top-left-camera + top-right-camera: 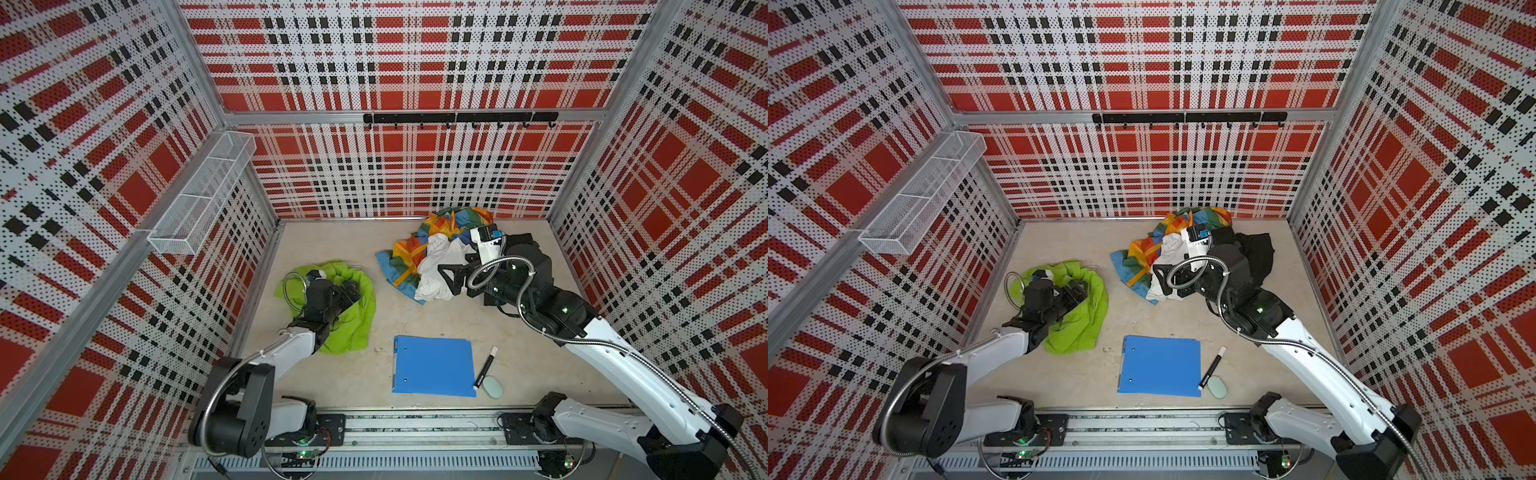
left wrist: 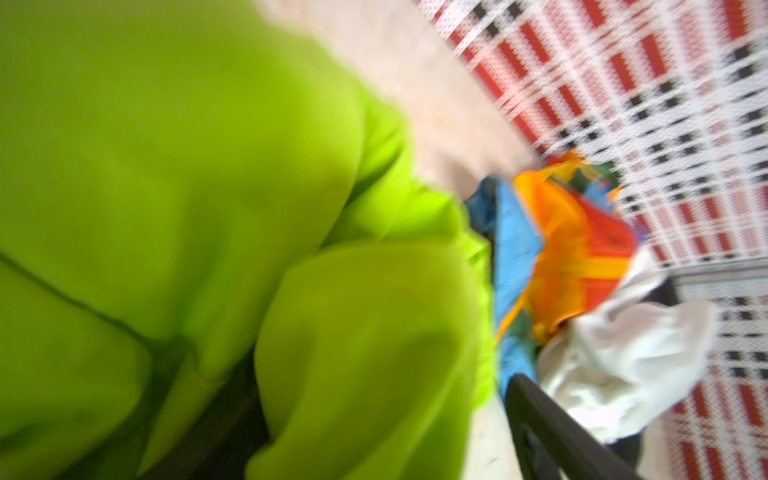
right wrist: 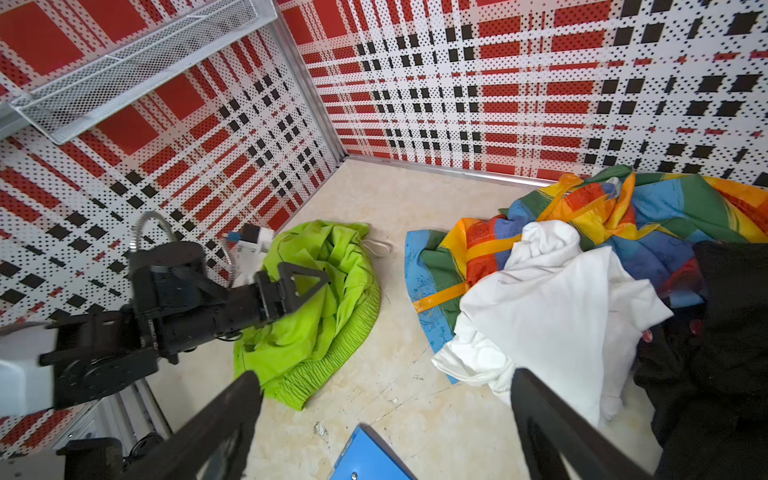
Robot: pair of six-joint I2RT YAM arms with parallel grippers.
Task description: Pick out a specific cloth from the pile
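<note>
The left hand [image 1: 351, 291] hangs low over the lime green cloth [image 1: 357, 316], which lies crumpled on the table [image 1: 332, 245] directly beneath it and spreads out past its fingertips and back under its wrist. In the blurred left wrist view the cloth [image 2: 166, 166] fills a little over half the picture. One dark finger [image 2: 552, 428] stands far out to the side, and green folds bulge up where the other finger should be. The hand is spread wide, with fabric bunched between its fingers; I cannot tell whether any fold is caught on them. From the right wrist, the left hand [image 3: 299, 282] sits on top of the cloth [image 3: 316, 332], and a white drawstring [image 3: 378, 249] loops onto the table just beyond it.

The right hand [image 1: 446, 278] is spread wide too, its two fingers [image 3: 232, 415] well apart, pinching nothing. The pile [image 1: 436, 249] lies just beside and under this hand: a rainbow striped cloth [image 3: 623, 216], a white cloth [image 3: 561, 299] on top of it, and black fabric [image 3: 727, 332] back near the wrist. The green cloth lies ahead of the right hand's fingertips, apart from the pile, with a strip of bare table between them. A blue folder [image 1: 434, 365] lies flat below both hands, with a marker [image 1: 485, 368] just beside it.
</note>
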